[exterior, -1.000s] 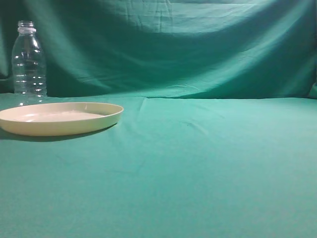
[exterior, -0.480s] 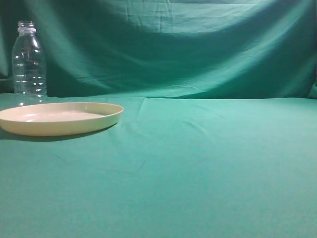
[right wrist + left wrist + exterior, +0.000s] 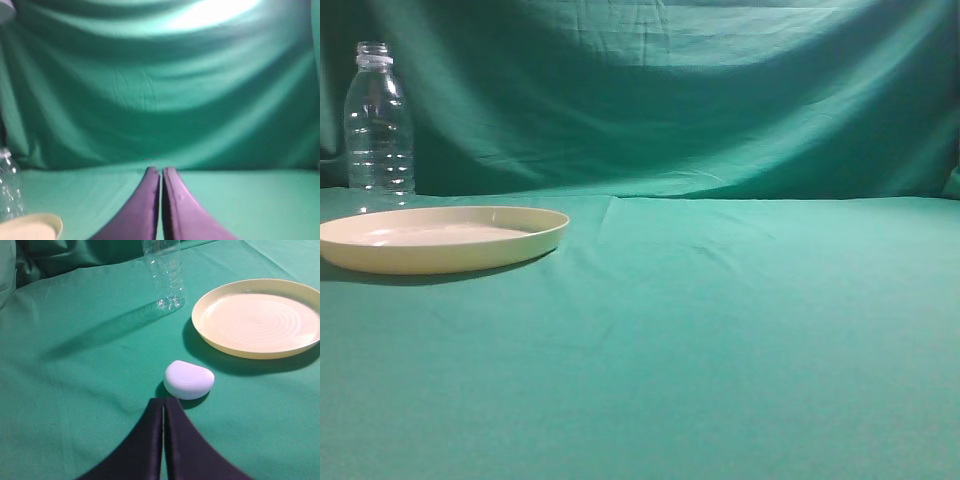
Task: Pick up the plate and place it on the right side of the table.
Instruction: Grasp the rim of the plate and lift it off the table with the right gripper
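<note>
Plate (image 3: 440, 238) left on table (image 3: 740, 330), white case (image 3: 189, 380) only in left wrist view, both jaws pressed together.

The plate (image 3: 440, 238), round, shallow, cream-yellow with a low raised rim, lies flat and empty at nine o'clock on the table (image 3: 720, 330), a broad, wrinkled teal-green cloth surface.
</note>
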You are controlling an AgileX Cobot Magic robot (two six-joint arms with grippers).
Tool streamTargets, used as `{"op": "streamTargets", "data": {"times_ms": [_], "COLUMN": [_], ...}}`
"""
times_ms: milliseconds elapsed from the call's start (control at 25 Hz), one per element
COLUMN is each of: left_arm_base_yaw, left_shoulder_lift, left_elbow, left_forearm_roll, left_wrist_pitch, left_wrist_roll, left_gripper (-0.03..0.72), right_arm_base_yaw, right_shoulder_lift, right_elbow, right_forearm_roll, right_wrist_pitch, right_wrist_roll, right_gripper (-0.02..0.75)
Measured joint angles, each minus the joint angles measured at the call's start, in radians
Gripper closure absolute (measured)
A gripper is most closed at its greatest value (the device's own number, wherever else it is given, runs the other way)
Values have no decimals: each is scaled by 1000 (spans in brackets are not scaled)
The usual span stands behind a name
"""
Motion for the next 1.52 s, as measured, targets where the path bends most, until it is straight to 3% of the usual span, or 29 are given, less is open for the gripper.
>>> {"op": "streamTargets", "data": {"times_ms": [240, 400, 600, 840, 920, 1120, 1520], "left_arm_base_yaw": [0, 0, 0, 0, -2, -2, -2], "left_shoulder_lift": [0, 0, 0, 0, 0, 0, 0], "left_elbow": [0, 0, 0, 0, 0, 0, 0], "left_forearm_roll": [0, 0, 0, 0, 0, 0, 0], "left_wrist_pitch": [0, 0, 0, 0, 0, 0, 0], "left_wrist_roll": [0, 0, 0, 0, 0, 0, 0], "left_gripper": [688, 688, 688, 688, 688, 688, 688], "right_arm_base_yaw": [0, 0, 0, 0, 0, 26, 386], "right_shoulder_lift": [246, 464, 641, 863, 968, 1203, 1599], "right_elbow": [-298, -421, -497, -620, -672, -851, -1240], "right_forearm_roll": [2, 4, 70, 485, 549, 560, 391], "right_wrist_pitch": [587, 782, 819, 854, 886, 933, 906], "right_wrist_roll": [4, -97, -136, -386, -430, -453, -348], "right_gripper": [738, 738, 738, 738, 738, 738, 738]}}
